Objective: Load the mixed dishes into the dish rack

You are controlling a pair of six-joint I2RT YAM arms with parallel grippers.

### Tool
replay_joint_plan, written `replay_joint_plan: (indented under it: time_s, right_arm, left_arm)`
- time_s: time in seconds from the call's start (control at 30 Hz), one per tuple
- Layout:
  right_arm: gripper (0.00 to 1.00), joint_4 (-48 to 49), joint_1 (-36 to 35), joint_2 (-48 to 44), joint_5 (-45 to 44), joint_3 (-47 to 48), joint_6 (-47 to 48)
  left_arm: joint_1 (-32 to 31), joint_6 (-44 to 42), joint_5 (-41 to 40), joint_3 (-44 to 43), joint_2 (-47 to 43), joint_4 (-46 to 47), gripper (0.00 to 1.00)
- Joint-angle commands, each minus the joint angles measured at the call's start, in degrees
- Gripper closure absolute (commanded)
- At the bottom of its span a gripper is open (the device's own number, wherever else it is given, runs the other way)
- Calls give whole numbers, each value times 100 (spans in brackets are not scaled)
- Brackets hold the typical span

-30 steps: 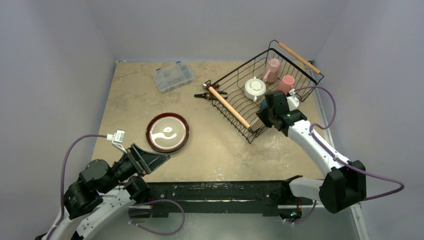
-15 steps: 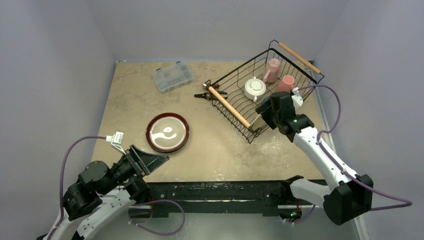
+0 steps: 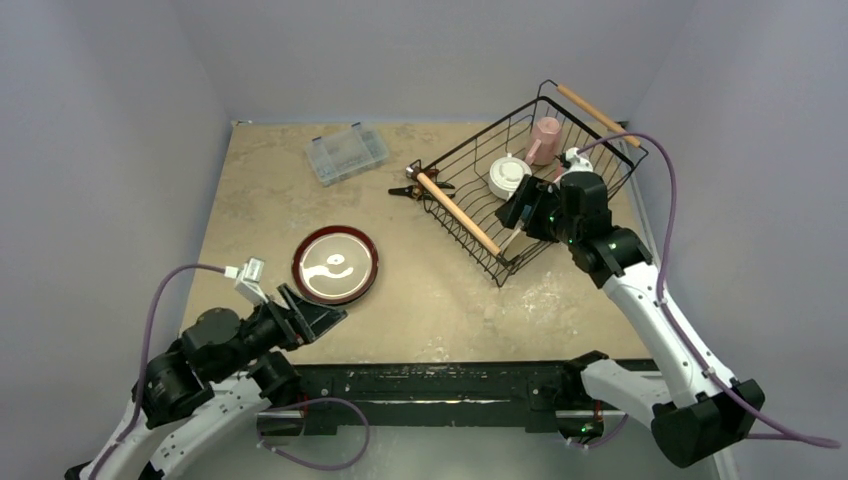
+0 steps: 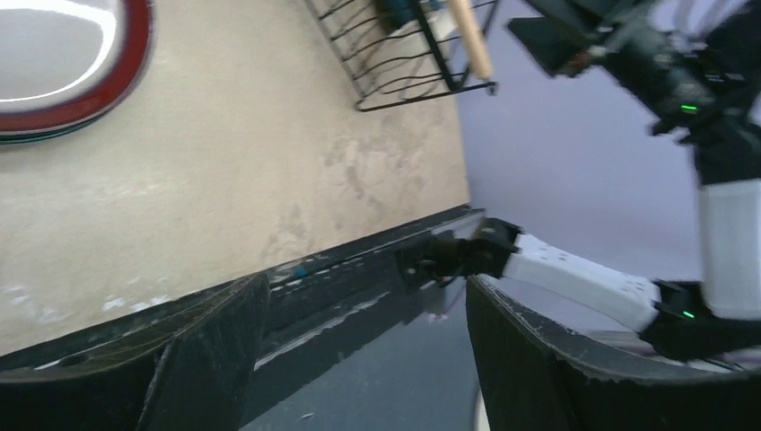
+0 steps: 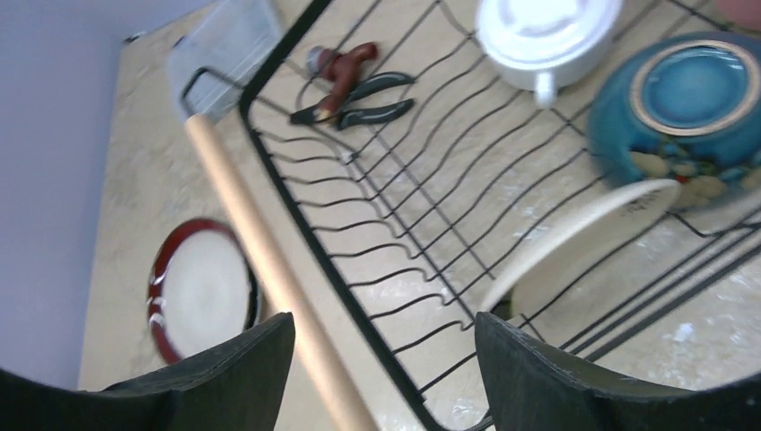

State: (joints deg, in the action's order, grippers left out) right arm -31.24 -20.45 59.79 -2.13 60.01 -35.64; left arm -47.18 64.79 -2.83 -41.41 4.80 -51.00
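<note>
Clear plastic compartment box (image 3: 347, 153) sits toward the far side of the tan stone-look table (image 3: 430, 300), lid probably shut; too small to confirm. Small black-and-red pliers (image 3: 413, 184) lie flat to its right, near but apart. A black rail (image 3: 430, 385) runs along the table's near edge.

Left hand (image 3: 320, 318) raised near its base, fingers apart; right hand (image 3: 517, 213) outstretched, fingers apart.
</note>
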Motion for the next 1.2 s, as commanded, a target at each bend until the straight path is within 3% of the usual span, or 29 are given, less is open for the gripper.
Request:
replay_joint_plan:
  time_s: [0.0,0.17,0.27,0.43,0.5,0.57,0.73,0.83,0.9,1.03,1.17]
  right_arm:
    - [26,503,13,-566,1793,11,674]
    - [24,1075,-61,-1307,2898,-599,231]
    - [24,1259,-226,-1652,3310,-792,126]
    - [23,955,-1123,-1988,3198,-750,282]
    - [23,985,-1268,-2155,3350,-816,201]
    - [22,1078,-1280,-2366,3468,-921,92]
    - [20,1161,-1281,-2726,3438,-1122,-105]
    - [20,1345,-1286,-2732,3523,-1239,-255]
    - [20,1487,-1284,-2706,3567,-1293,-329]
    - [20,1686,-1285,-2708,3563,-1393,-402]
    - [20,1786,-1281,-2810,3531,-1547,-478]
  left_arm:
    - [7,-607,-687,-265,1124,-921,20]
    - [7,-318,-1985,-447,2795,-1697,20]
    - [6,-492,-2392,-429,3566,-1266,22]
    - [169,-712,-3170,-567,4670,-754,23]
    - [474,-722,-3157,-531,4975,-606,17]
    - [968,-844,-2743,-363,5029,-262,13]
    - [2379,-977,-1373,310,4454,684,12]
    - [3092,-900,-1048,557,4153,826,6]
    - [3923,-914,-586,726,4108,892,3]
    - [5500,-1104,1117,1238,4437,1564,2]
    - [5924,-1230,1946,1272,5145,2117,5]
